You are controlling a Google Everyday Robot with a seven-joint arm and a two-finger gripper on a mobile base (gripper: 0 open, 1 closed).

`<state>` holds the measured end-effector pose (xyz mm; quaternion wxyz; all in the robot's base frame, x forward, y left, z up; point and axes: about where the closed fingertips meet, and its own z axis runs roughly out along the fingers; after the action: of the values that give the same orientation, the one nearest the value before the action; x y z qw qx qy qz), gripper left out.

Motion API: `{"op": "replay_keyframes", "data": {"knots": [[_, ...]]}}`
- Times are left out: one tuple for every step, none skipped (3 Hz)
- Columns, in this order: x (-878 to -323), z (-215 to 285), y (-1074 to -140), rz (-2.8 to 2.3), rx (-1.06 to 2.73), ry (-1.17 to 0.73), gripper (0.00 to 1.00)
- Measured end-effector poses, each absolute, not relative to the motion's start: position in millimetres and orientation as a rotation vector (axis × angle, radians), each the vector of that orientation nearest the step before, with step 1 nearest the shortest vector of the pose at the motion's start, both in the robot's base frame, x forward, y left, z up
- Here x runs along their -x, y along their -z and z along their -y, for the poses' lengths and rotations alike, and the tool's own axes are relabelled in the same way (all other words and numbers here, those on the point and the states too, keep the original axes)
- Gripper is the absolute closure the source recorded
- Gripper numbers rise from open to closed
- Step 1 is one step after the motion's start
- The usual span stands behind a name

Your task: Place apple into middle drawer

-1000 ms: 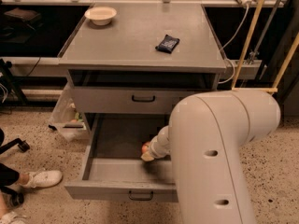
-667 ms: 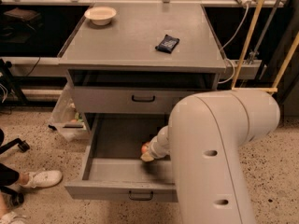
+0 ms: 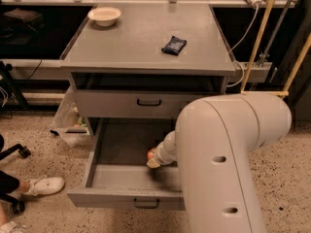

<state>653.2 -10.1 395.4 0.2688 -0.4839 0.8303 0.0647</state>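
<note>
Grey cabinet (image 3: 141,47), middle drawer (image 3: 119,177) open; gripper (image 3: 156,161) low inside, apple (image 3: 151,154) right at its tip. The gripper has been opening since a second ago. I cannot tell the grip, so I judge release pending.

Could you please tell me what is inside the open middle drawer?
The end effector reaches into the middle drawer with the apple at its tip. The arm covers the drawer's right part, so that cannot be seen.

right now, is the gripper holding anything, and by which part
The apple sits at the gripper inside the middle drawer; a hold cannot be told.
</note>
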Motion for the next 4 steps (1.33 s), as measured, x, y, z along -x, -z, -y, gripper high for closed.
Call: {"op": "replay_keyframes", "data": {"knots": [[-653, 10, -395, -2.239, 1.305, -0.175, 0.11], [-653, 10, -395, -2.239, 1.305, -0.175, 0.0], [-653, 10, -395, -2.239, 1.305, -0.175, 0.0], [-646, 35, -412, -2.277, 1.243, -0.152, 0.0]]}}
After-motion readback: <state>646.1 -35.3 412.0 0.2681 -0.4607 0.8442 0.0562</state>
